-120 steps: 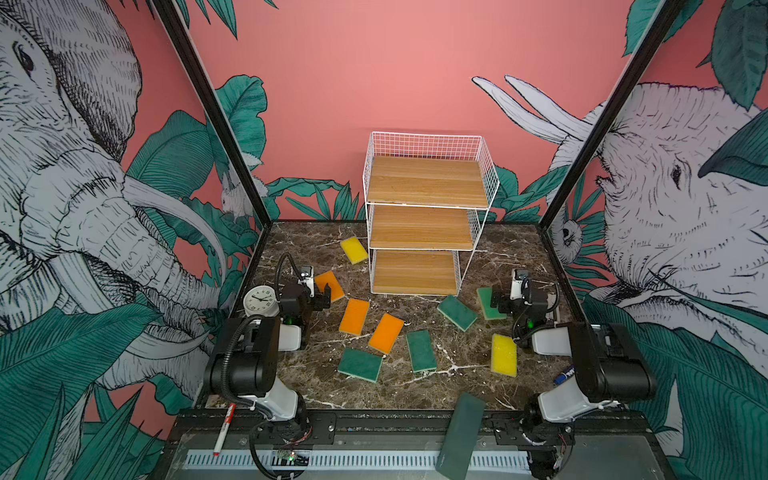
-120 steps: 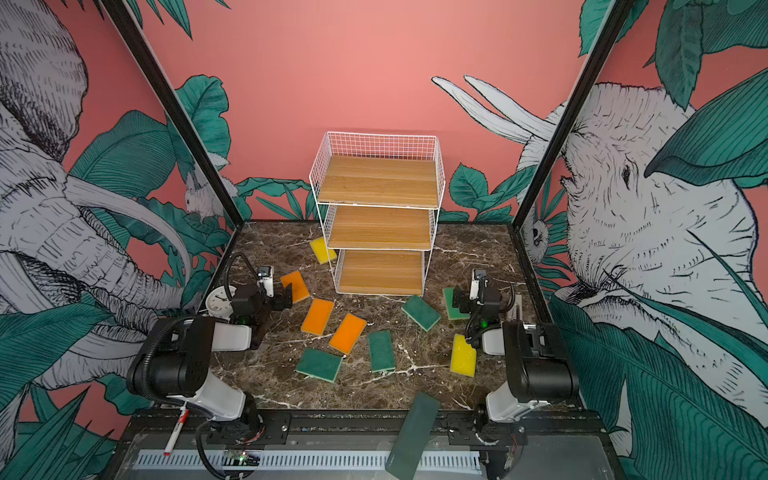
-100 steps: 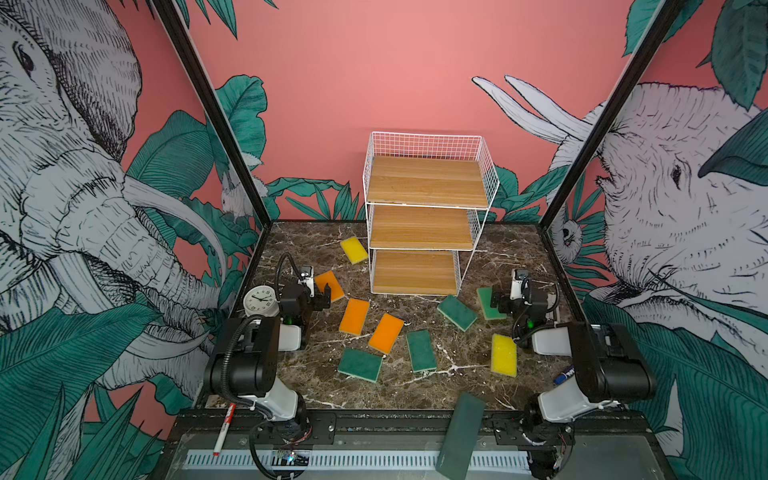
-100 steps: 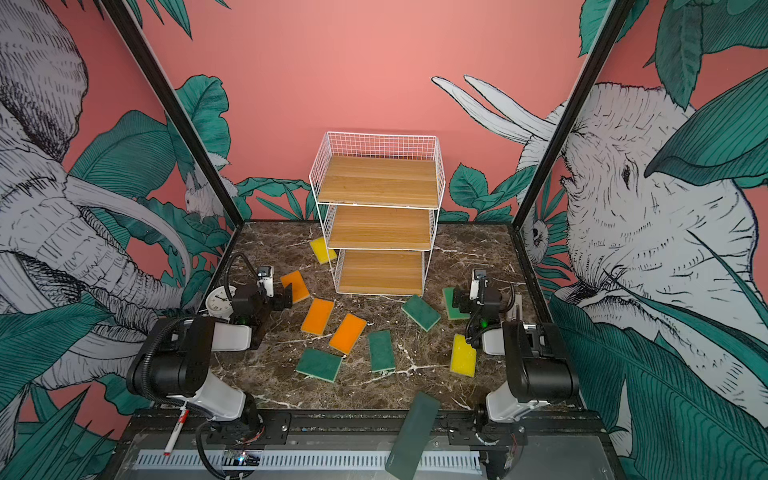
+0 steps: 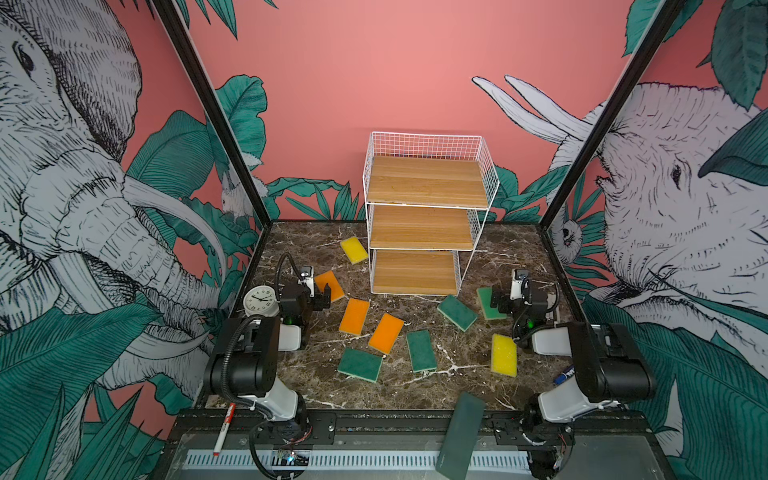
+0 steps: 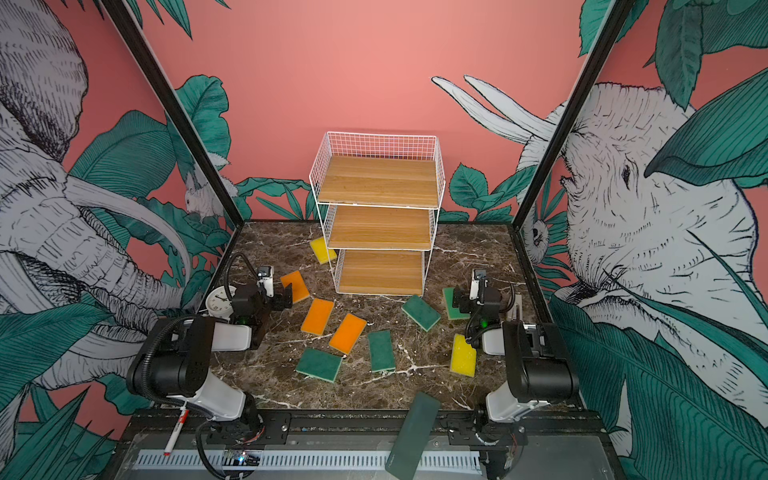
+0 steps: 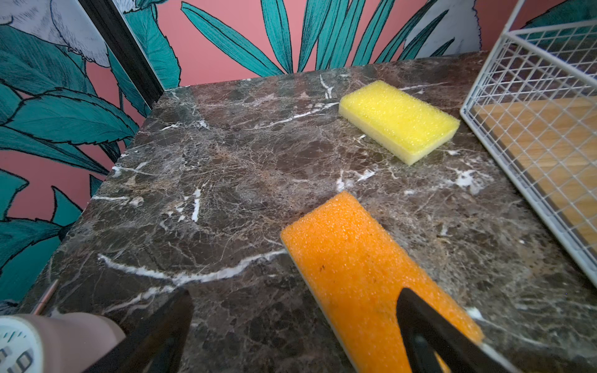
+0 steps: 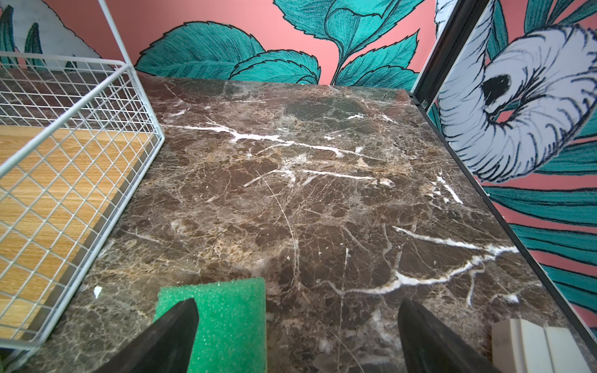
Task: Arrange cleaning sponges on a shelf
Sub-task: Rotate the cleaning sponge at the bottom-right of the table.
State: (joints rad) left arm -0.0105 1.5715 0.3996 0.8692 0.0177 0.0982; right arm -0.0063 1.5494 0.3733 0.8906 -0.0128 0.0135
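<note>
The shelf [image 5: 424, 226], white wire with three bare wooden boards, stands at the back of the marble table. Sponges lie loose in front of it: three orange ones [image 5: 354, 316], two yellow [image 5: 503, 355] and several green [image 5: 421, 351]. My left gripper [image 7: 294, 294] is open, low over the nearest orange sponge [image 7: 352, 264], with one finger above its surface. A yellow sponge [image 7: 399, 121] lies beyond it beside the shelf. My right gripper [image 8: 298, 302] is open, one finger over the end of a green sponge [image 8: 226, 310]. Neither holds anything.
A white clock [image 5: 261, 301] stands by the left arm. A long dark grey-green slab [image 5: 461, 436] leans over the front rail. A marker [image 5: 224, 428] lies at front left, and a small blue object [image 5: 563, 376] by the right arm. Black frame posts edge the table.
</note>
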